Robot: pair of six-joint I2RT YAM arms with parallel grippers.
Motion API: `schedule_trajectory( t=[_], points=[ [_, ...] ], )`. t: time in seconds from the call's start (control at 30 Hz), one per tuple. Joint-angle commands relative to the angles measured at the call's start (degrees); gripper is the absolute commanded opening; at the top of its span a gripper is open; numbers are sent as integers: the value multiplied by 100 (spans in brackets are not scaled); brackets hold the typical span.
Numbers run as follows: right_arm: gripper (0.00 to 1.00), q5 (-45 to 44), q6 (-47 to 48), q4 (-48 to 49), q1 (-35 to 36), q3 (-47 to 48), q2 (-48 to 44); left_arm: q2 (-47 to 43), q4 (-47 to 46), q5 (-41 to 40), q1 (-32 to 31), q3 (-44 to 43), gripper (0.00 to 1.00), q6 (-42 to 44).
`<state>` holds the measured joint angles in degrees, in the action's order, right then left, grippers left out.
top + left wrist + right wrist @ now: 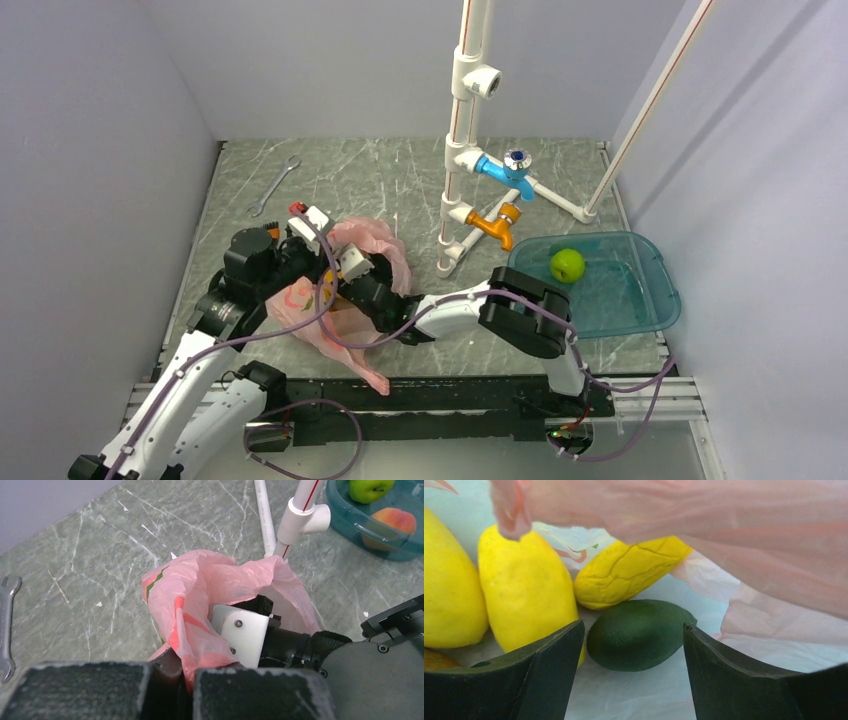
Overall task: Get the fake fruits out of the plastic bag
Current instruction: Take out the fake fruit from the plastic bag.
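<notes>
Three pale walls (330,60) stand around a grey-green marble worktop (400,170). A wrench (273,186) lies near the far left corner. A white pipe stand (462,150) with a blue tap (505,170) and an orange tap (493,225) rises near the middle of the far edge.

By the right edge sits a see-through teal tub (668,300). A green apple (567,265) and a peach (395,522) are in it.

The pink plastic bag (200,580) lies toward the near left of the worktop. Three yellow mangoes (524,585) and a dark green avocado (636,635) lie inside it.

The left jaws are clenched on a fold of the bag's edge. The right jaws are inside the bag, spread apart and gripping nothing. The avocado lies on the bottom of the bag, right between the two right fingers (539,680). I cannot tell if they touch it. The mangoes lie just behind it and to its left.
</notes>
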<state>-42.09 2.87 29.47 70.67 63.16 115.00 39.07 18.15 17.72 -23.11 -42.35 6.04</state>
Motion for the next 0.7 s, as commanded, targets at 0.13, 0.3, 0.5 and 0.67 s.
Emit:
schedule_trajectory(
  t=[0.13, 0.3, 0.5, 0.67],
  points=[
    [83, 644, -161, 763, -214, -461, -333, 327, 159, -102, -106, -207, 0, -33],
    [94, 482, -11, 965, -378, -230, -49, 823, 353, -14, -127, -345, 0, -53],
    [90, 426, -193, 706, -650, -101, 349, 977, 357, -23, -184, -354, 0, -51],
    [78, 1039, -497, 765, -665, -435, 302, 972, 351, -79, -184, -368, 0, -35]
  ],
)
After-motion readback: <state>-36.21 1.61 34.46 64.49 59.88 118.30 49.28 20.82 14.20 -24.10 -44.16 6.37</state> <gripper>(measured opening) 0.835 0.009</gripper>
